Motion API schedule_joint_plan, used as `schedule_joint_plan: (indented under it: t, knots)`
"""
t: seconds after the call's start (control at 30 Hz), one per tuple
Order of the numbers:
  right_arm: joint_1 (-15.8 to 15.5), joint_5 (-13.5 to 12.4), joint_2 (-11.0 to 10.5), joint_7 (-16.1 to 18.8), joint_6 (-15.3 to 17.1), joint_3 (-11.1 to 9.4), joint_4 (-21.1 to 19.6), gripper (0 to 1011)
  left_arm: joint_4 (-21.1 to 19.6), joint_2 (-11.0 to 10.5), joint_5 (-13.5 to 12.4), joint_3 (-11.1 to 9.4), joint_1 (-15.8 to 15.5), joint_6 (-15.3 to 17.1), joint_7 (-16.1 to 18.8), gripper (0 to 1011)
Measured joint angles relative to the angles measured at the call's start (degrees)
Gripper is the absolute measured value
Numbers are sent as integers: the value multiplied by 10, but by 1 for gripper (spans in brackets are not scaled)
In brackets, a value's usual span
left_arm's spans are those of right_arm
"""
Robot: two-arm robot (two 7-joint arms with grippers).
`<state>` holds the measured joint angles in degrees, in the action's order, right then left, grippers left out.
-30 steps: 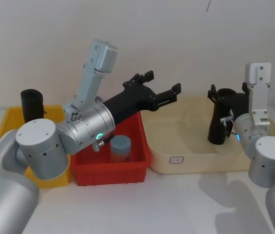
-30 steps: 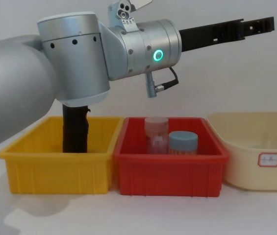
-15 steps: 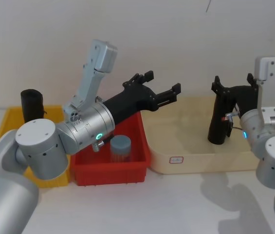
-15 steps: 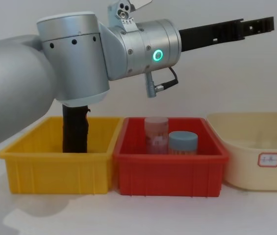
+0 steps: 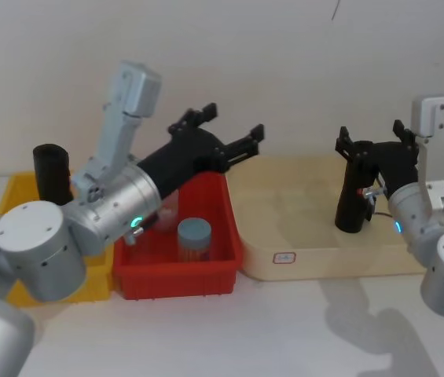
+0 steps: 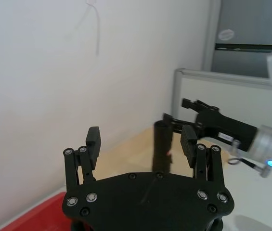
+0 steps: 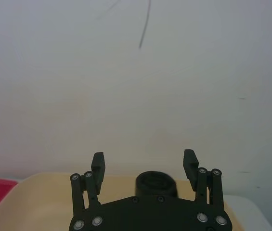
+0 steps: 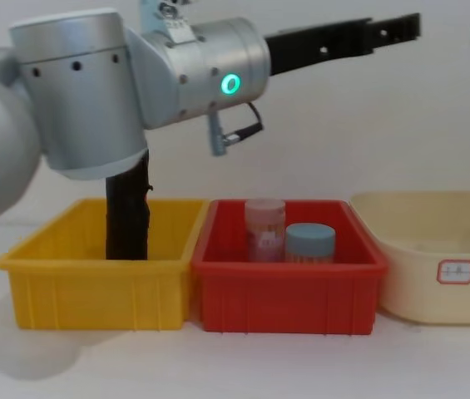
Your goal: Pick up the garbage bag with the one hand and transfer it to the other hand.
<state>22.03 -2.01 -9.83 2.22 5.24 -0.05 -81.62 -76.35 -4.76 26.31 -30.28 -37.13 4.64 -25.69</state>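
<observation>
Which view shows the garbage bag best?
Head view: the garbage bag stands full-height in the cream tub, the right gripper straddling its top, fingers open. Left wrist view shows it beyond the open left gripper; right wrist view shows its top end.

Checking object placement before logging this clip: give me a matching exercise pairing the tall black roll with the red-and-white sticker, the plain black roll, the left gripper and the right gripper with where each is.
1. tall black roll of plastic bags with red-and-white sticker
2. plain black roll
3. left gripper
4. right gripper

A. standing in the yellow plastic bin
B. open, raised in the air, holding nothing
C. standing in the cream tub
D. open, fingers on either side of the stickered roll's top

Pairs: 1-C, 2-A, 3-B, 4-D.
</observation>
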Motion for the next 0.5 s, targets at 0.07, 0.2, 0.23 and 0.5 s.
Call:
schedule_joint_plan:
  t: [0.07, 0.2, 0.23, 0.5]
  knots:
    - [-9, -1, 0, 6, 5, 1, -12, 1000, -12, -5, -3, 3, 6, -1, 8, 1001]
    - [-27, -5, -1, 23, 14, 5, -35, 1000, -52, -24, -15, 16, 29, -3, 35, 1001]
    - [-27, -5, -1, 23, 14, 5, -35, 1000, -67, -31, -19, 21, 38, -3, 44, 1001]
    - [-66, -14, -5, 56, 33, 23, -83, 1000, -123, -57, -34, 45, 76, -3, 79, 1001]
